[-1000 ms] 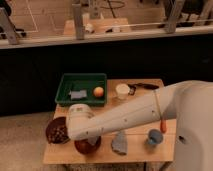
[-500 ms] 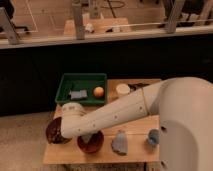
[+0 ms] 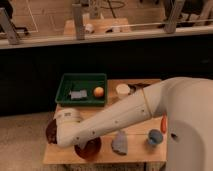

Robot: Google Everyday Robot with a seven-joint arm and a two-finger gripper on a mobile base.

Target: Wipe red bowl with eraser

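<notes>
Down at the wooden table's [image 3: 135, 152] front-left corner, a dark brown bowl overhangs the edge, mostly hidden beneath the arm's wrist [image 3: 67, 125]. Beside it sits the red bowl. The gripper is hidden there.

Wooden table [image 3: 150, 150], dark wall [image 3: 125, 62] behind

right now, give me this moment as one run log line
task: wipe red bowl with eraser | gripper: low at table's front-left, at red bowl, mostly hidden by arm | eraser: not visible | green tray: holds orange
</notes>
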